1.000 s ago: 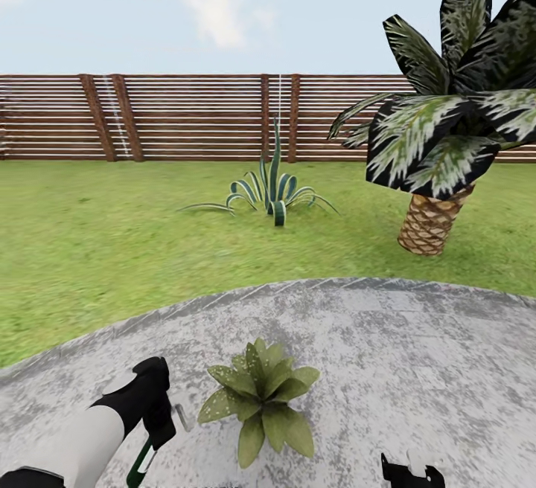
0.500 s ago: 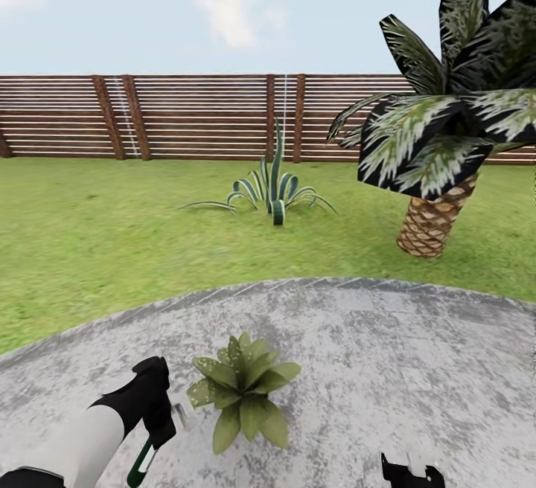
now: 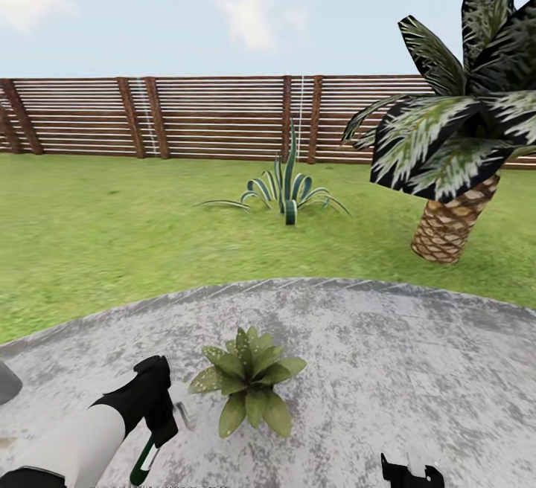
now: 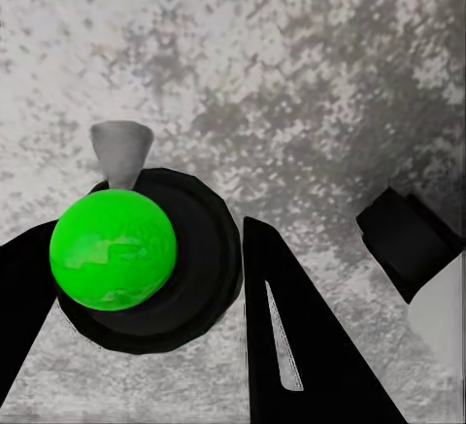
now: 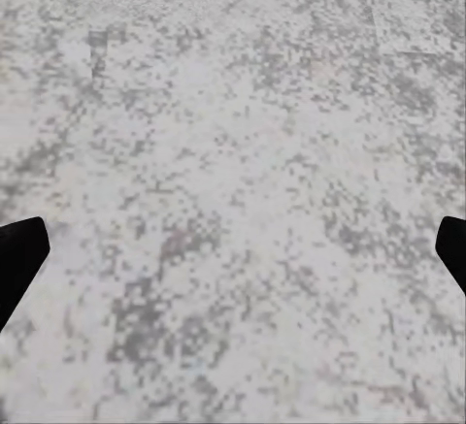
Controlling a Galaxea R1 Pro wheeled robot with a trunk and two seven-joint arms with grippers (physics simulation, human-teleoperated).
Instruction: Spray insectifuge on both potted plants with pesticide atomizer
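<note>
The left gripper (image 4: 146, 278) is clamped on the pesticide atomizer (image 4: 115, 246), its fingers either side of the bright green body (a grey nozzle sticks out beyond it). In the head view that gripper (image 3: 158, 406) hangs over the grey patio (image 3: 387, 369), and one potted plant (image 3: 248, 380) sits just to its right. The right gripper (image 5: 233, 249) stands open above bare paving, well right of the plant.

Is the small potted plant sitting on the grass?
No, the potted plant sits on the grey paved patio, with the lawn behind it.
</note>
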